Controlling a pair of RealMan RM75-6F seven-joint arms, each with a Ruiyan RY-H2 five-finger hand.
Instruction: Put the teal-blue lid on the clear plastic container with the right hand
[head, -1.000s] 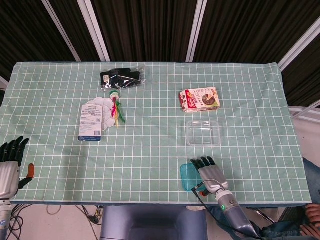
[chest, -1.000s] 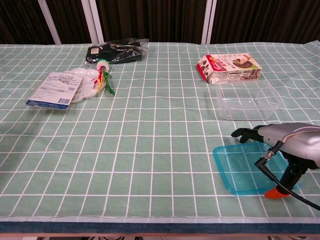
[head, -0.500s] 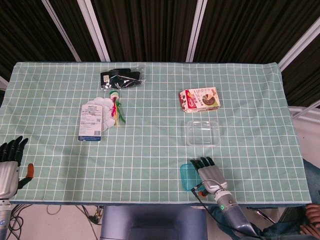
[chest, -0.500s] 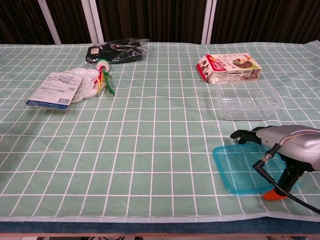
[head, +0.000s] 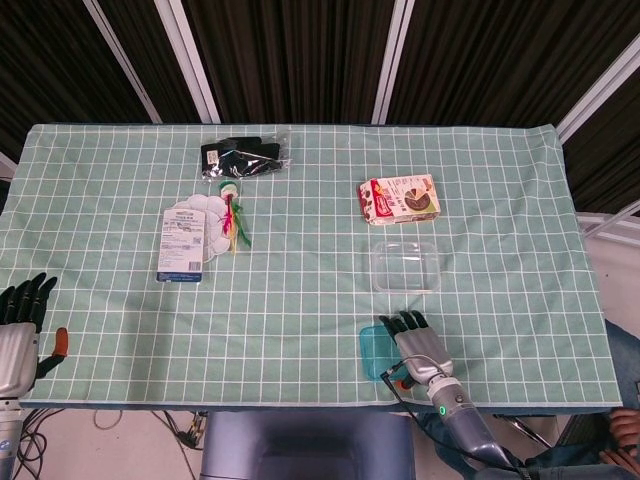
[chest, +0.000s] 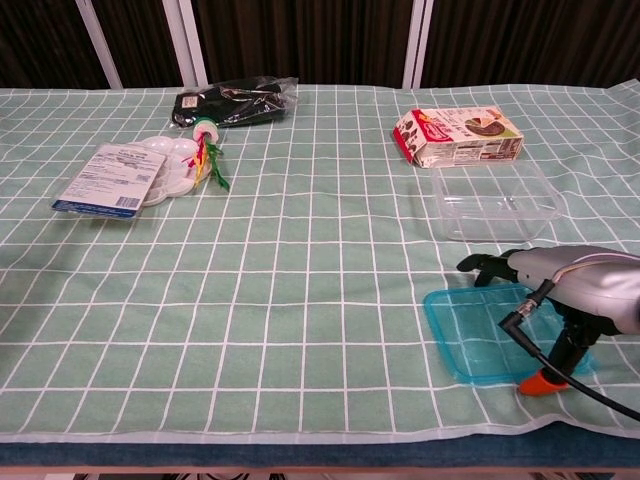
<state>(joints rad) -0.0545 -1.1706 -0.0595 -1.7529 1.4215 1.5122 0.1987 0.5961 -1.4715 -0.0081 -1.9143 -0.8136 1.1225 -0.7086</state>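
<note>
Teal-blue lid (chest: 478, 335) nudged leftward under right robot hand (chest: 560, 290); thumb visible in both views.

Probably lab: curtained tabletop (head: 300, 300) rig

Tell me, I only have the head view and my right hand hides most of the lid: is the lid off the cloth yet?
Observer: No. In the chest view the teal-blue lid lies flat on the cloth, with the right hand over its right part.
Operator: Where is the thumb?
Observer: Its orange tip is down at the lid's near edge. I cannot tell whether it is under the rim.
Operator: And the fingers?
Observer: The dark fingertips are at the lid's far edge, short of the clear plastic container.
</note>
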